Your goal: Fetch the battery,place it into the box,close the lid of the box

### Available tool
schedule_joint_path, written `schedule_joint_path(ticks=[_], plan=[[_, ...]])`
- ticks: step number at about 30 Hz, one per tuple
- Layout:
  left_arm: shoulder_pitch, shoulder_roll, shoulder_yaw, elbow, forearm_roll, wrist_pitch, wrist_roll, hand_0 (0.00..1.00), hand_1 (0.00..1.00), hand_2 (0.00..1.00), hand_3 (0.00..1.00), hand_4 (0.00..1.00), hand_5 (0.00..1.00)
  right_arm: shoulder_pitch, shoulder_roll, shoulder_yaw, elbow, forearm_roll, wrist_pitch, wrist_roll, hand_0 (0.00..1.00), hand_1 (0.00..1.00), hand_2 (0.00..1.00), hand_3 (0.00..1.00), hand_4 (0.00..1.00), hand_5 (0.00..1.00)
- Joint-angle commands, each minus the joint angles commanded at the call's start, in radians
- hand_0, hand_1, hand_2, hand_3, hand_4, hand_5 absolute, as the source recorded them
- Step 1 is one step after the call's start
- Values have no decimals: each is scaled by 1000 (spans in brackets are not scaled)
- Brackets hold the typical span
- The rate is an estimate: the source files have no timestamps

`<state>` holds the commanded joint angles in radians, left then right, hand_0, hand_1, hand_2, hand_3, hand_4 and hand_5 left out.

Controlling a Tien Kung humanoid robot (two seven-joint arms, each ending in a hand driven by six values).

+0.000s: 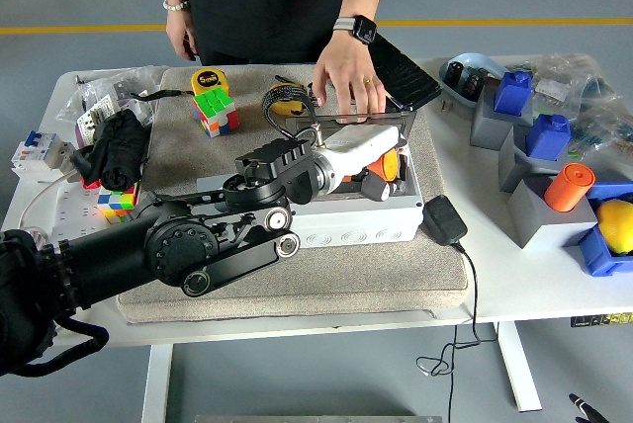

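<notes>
The grey plastic box (358, 221) sits on the beige mat (178, 146) at mid-table, its lid (346, 129) standing upright at the back. My left arm reaches in from the lower left, and its white, orange and black hand (381, 171) is over the box's open top, just in front of the lid. A person at the far side has one hand (346, 82) down on the lid's top edge. No battery shows now; that hand covers the spot on the mat behind the box. The right arm is out of the picture.
Two yellow tape measures (210, 80) (280, 100) and a Rubik's cube (216, 110) lie behind the box. A black power adapter (445, 218) with its cable lies right of it. Blue and grey blocks (524, 117), an orange cylinder (569, 186) and a yellow ball (615, 223) crowd the right side.
</notes>
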<state>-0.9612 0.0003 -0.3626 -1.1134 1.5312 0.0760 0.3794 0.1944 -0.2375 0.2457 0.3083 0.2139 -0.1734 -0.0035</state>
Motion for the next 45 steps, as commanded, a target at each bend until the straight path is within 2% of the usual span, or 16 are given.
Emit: schedule_joint_path(ticks=[3, 4, 10, 11, 15, 16, 22, 23, 30, 33, 35, 41, 45], plan=[[2, 1, 1, 6, 0, -3, -4, 218, 368, 414, 470, 630, 2, 0, 0, 2, 1, -2, -1, 1, 583, 638, 660, 574, 936, 497], [2, 1, 2, 7, 1, -4, -5, 359, 510, 523, 584, 846, 2, 0, 0, 1, 0, -1, 0, 1, 583, 638, 660, 574, 936, 497], [2, 1, -5, 11, 0, -9, -10, 359, 510, 523, 584, 846, 2, 1, 0, 1, 1, 0, -1, 1, 583, 638, 660, 574, 936, 497], [2, 1, -5, 11, 1, -10, -10, 326, 521, 540, 559, 998, 212, 0, 0, 1, 1, 0, -1, 1, 581, 638, 660, 574, 936, 496], [3, 2, -5, 13, -1, -11, -10, 326, 521, 540, 559, 998, 212, 0, 0, 0, 1, 1, 0, 1, 581, 638, 660, 574, 936, 496], [3, 2, -6, 12, -2, -10, -10, 324, 525, 534, 554, 998, 261, 0, 0, 0, 1, 1, 0, 2, 584, 638, 660, 574, 936, 497], [2, 4, -17, 4, 0, 3, -18, 324, 525, 534, 554, 998, 261, 2, 0, -1, 1, 1, 0, 1, 584, 638, 660, 574, 936, 497], [1, 4, -19, 3, 0, 8, -21, 320, 527, 527, 549, 998, 299, 2, 0, -1, 1, 2, 0, 1, 583, 638, 660, 573, 936, 496], [6, 8, -40, -14, -2, 13, -26, 314, 527, 525, 547, 998, 313, 2, 0, 0, 1, 1, 0, 2, 582, 638, 660, 573, 936, 496], [14, 13, -66, -44, -2, 14, -30, 314, 527, 525, 547, 998, 313, 1, 0, 2, 1, 1, 0, 2, 582, 638, 660, 573, 936, 496], [20, 17, -84, -65, -3, 14, -32, 315, 531, 523, 544, 998, 346, 1, 0, 3, 1, 0, 0, 2, 582, 638, 660, 573, 937, 496], [48, 42, -154, -163, 1, 2, -22, 327, 538, 523, 543, 998, 368, 0, 1, 5, 1, -1, 0, 3, 583, 637, 660, 574, 937, 496], [66, 57, -184, -197, 0, 0, -22, 327, 538, 523, 543, 998, 368, -1, 2, 8, 1, -4, -1, 3, 583, 637, 660, 574, 937, 496]])
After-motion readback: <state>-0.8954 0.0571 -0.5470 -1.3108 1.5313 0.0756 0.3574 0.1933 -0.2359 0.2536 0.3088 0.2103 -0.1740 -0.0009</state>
